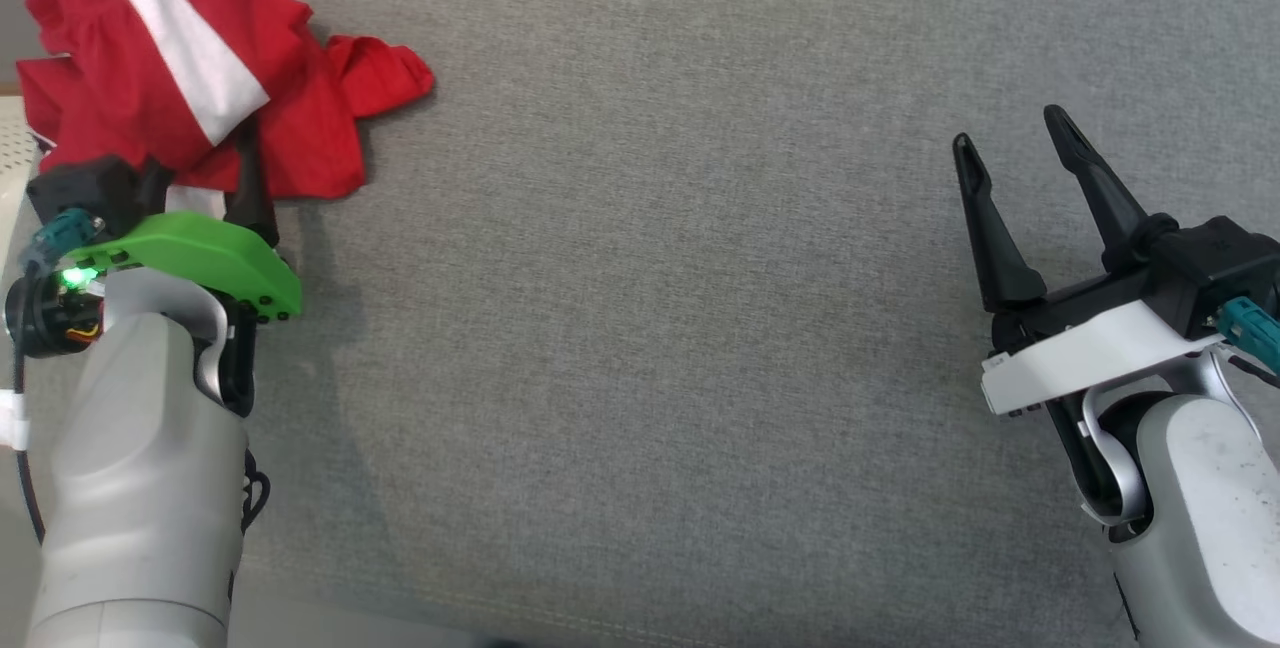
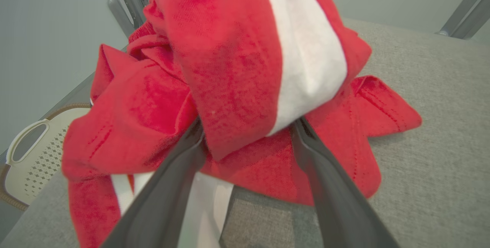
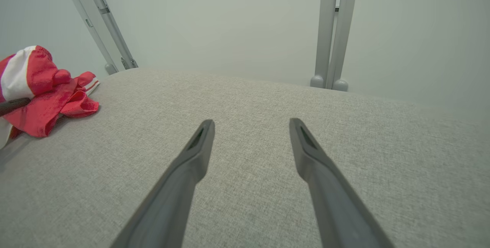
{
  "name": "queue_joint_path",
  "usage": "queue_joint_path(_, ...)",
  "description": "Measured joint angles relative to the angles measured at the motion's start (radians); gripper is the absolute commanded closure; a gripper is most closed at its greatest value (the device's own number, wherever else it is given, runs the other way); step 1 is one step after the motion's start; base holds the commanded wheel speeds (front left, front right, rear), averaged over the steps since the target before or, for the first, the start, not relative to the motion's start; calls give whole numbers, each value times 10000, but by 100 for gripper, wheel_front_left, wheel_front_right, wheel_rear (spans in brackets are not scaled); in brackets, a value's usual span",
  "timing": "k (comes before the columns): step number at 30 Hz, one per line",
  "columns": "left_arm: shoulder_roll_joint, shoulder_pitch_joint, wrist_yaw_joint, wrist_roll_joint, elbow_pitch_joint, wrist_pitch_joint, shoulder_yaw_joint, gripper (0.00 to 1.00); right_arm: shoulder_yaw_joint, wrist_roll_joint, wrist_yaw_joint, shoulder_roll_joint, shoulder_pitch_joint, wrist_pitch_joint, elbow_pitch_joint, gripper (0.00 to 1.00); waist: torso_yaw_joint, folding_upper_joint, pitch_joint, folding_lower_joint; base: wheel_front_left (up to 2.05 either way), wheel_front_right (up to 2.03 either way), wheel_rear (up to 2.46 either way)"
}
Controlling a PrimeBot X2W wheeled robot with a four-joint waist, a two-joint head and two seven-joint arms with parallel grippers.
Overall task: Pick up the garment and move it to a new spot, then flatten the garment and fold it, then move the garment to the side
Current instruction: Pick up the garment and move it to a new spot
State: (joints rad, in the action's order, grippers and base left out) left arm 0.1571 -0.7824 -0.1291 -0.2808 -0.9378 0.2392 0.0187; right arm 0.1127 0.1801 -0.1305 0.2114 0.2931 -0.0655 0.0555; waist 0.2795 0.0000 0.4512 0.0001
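Observation:
A crumpled red garment point(image 1: 120, 78) with a white stripe lies at the far left corner of the grey cloth-covered table point(image 1: 650, 278). My left gripper point(image 1: 200, 168) is pushed into its near edge. In the left wrist view the garment point(image 2: 229, 49) bulges between the two spread fingers point(image 2: 172, 171), whose tips are hidden under the cloth; the jaws stand open around a striped fold. My right gripper point(image 1: 1010, 133) hovers open over bare table at the right, far from the garment point(image 3: 42, 98), with nothing between its fingers point(image 3: 191, 163).
A cream perforated basket point(image 2: 30, 156) sits below the table's left edge, just beyond the garment. Grey metal frame posts point(image 3: 333, 30) rise behind the table's far edge against a pale wall. Wide grey table surface stretches between the two arms.

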Motion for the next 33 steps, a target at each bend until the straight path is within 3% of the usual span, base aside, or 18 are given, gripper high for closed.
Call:
queue_joint_path(4, 244, -500, -27, -376, -729, 140, 163, 0, -17, 0, 0, 23, 5, -36, -12, 0, -296, 0, 292, 0, 0, 0, 0)
queue_joint_path(5, 314, -566, -27, -443, -805, 173, 226, 16, -21, 0, 0, 27, 6, -50, -15, 0, -359, 0, 344, 0, 0, 0, 0)
queue_joint_path(6, 395, -603, -27, -485, -811, 188, 307, 62, -27, 0, 0, 29, 7, -67, -23, 0, -417, 0, 383, 0, 0, 0, 0)
queue_joint_path(7, 451, -611, -27, -537, -761, 197, 389, 100, -33, 0, 0, 27, 7, -67, -46, 0, -458, 0, 398, 0, 0, 0, 0)
queue_joint_path(11, 570, -351, -27, -616, 527, 234, 1014, 100, -79, -4, 0, -38, -8, -128, -128, 0, -528, 1, 268, 0, 0, 0, 0)
queue_joint_path(21, 399, 2462, 115, 341, 4278, 245, 2429, 100, -65, 27, 0, -295, -555, -351, -451, 0, -576, 0, -1073, 0, 0, 0, 0)
queue_joint_path(26, -105, 3612, 92, 696, 5496, 245, 2215, 100, -63, 75, 0, -399, -1038, -370, -483, 0, -675, 0, -1812, 0, 0, 0, 0)
queue_joint_path(33, -696, 4951, 58, 788, 6554, -151, 1197, 100, 90, 117, 0, -652, -1483, -372, -318, 0, -1100, 0, -2652, -1, 0, 0, 0)
